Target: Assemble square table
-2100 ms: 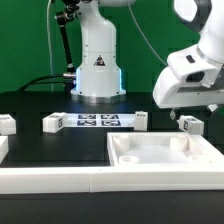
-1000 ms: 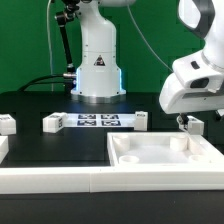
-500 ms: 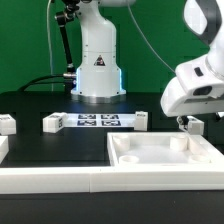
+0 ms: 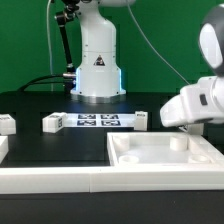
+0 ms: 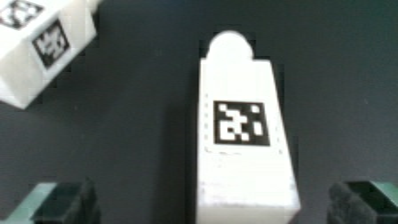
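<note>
The gripper (image 5: 210, 200) stands wide open around a leg (image 5: 237, 120), just behind the table top (image 4: 165, 158); it should center the leg before closing.

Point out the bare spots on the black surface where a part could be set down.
Bare black runs between the leg at the far left and the next leg, and in front of them up to the tabletop. It is crowded around the marker board and under the gripper, which straddles a leg.
</note>
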Controlling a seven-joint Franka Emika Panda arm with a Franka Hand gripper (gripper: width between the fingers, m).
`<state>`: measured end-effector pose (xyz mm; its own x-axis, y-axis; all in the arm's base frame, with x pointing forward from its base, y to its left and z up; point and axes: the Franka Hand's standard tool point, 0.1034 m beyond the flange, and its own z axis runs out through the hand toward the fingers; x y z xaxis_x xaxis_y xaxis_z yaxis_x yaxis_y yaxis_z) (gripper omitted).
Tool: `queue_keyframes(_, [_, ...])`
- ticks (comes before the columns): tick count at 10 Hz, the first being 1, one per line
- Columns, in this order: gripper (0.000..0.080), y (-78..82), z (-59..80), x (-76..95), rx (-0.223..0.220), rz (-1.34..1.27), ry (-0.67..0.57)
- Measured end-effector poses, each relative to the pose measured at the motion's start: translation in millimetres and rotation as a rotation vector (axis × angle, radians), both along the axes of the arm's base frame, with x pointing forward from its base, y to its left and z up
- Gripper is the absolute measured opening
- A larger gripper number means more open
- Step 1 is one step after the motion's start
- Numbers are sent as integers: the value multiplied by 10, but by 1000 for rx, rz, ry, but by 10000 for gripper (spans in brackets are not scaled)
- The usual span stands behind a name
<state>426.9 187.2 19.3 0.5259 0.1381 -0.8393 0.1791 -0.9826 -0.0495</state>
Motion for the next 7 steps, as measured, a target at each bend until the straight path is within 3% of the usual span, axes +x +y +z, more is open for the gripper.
queue_keyframes(1, [649, 19, -74, 40, -5, -3, 25])
queue_keyframes(3, [649, 28, -108, -39, -45, -12, 61])
queue_keyframes(7, [649, 79, -137, -101, -48, 0, 59])
